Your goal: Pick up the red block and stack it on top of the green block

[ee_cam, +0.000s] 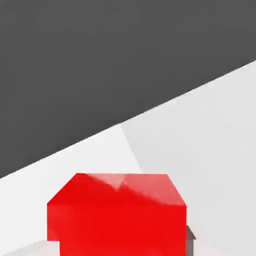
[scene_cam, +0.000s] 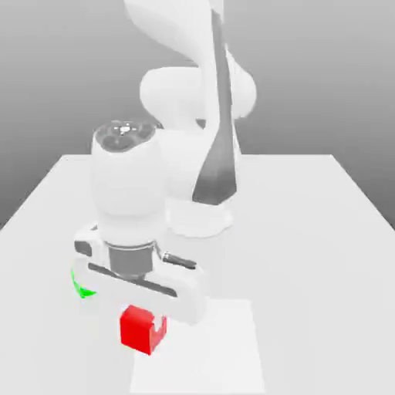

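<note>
The red block [scene_cam: 136,327] is near the table's front edge, and my gripper [scene_cam: 148,322] reaches down over it from above, shut on it. One white finger [scene_cam: 160,323] presses against the block's side on the exterior view's right; the other finger is hidden behind the block. In the hand view the red block [ee_cam: 117,215] looms large and close between the fingers. The green block [scene_cam: 82,288] lies just to the exterior view's left of the hand. Most of it is hidden behind the gripper body, with only a green corner showing.
The white table [scene_cam: 308,254] stretches wide toward the exterior view's right. A slightly lighter rectangular patch [scene_cam: 220,347] marks its surface beside the red block. The arm's base [scene_cam: 199,216] stands at the middle of the table, behind the hand.
</note>
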Robot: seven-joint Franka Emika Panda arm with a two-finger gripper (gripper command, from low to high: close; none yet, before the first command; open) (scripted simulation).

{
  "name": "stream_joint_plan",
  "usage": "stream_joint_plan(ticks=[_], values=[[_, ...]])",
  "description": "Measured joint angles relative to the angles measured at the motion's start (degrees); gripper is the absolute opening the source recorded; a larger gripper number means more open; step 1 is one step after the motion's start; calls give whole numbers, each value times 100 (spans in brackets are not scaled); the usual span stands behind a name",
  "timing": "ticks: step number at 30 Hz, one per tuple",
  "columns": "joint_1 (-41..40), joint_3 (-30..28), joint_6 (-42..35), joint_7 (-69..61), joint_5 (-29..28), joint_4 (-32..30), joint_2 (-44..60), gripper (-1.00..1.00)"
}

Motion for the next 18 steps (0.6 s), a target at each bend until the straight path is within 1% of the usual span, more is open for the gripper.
stream_joint_plan(ticks=[8, 10, 12, 16, 17, 18], values=[[-1586, -527, -122, 2248, -550, -1506, -1646, -100], [-1704, -603, 112, 2400, -509, -1644, -1551, -100], [-1664, -657, 472, 2349, -368, -1667, -1213, -100], [-1541, -664, 1256, 2040, 104, -1648, -396, -100], [-1546, -625, 1373, 1974, 197, -1642, -270, 100], [-1525, -625, 1373, 1975, 197, -1642, -270, 100]])
